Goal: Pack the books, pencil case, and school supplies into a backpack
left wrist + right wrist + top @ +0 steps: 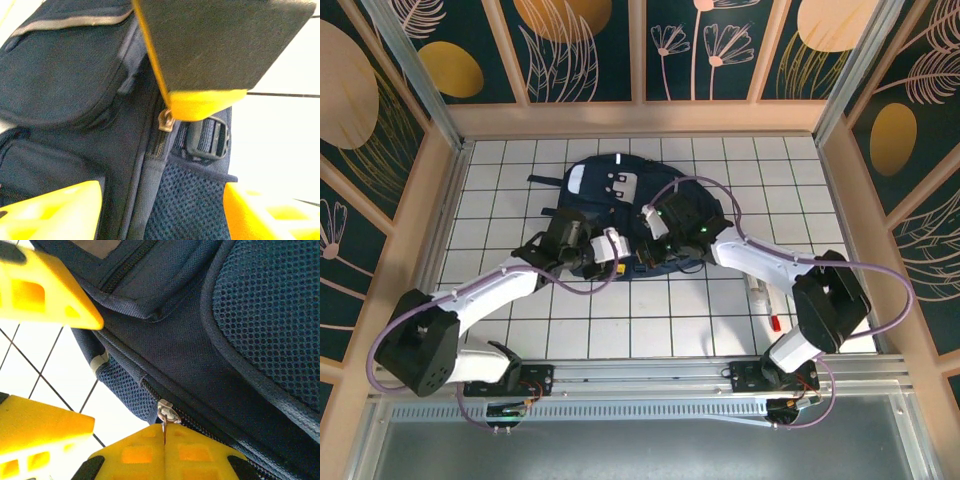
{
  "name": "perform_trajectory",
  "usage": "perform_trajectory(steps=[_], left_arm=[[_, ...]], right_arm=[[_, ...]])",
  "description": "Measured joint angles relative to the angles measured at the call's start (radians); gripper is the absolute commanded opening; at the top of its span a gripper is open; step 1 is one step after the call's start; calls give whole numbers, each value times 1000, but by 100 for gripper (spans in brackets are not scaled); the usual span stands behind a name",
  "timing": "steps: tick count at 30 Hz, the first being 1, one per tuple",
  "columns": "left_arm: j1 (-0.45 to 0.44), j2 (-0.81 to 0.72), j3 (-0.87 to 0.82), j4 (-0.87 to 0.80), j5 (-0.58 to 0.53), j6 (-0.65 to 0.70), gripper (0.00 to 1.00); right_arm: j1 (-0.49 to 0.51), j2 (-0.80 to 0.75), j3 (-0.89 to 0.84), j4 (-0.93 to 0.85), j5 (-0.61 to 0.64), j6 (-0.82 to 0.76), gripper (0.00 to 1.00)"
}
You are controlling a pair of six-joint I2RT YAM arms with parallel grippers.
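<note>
Yellow plastic fingers of the right gripper [165,439] are pressed flat together, pinching the small metal zipper pull [164,412] at their very tip. The pull sits on the side seam of the large navy-blue fabric backpack [200,340], and the zip track runs diagonally away from it, so any pull should follow that line. The left gripper [160,215] stands partly open just beside it, straddling the seam above the dark mesh pocket [185,200] and holding nothing. Seen from above, the backpack lies mid-table beyond both arms. The short red pen [775,322] and the whitish tube-like stick [757,290] lie on tiles near the right arm.
</note>
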Motion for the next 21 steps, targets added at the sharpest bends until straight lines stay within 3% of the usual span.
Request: perform_trajectory(steps=[3,8,11,13,21], left_arm=[[-18,58,11,4,-28,31,48],[-42,126,34,13,-90,64,40],[-51,150,37,34,-126,82,21],[-56,166,43,51,-148,88,0],[-64,159,33,63,-174,129,0]], right_arm=[[0,-25,-33,3,-5,18,0],[-3,-48,-76,33,-13,66,0],[-5,-48,-103,56,-22,105,0],[-5,-48,-111,58,-21,130,0],[-22,-74,-124,-21,74,222,0]])
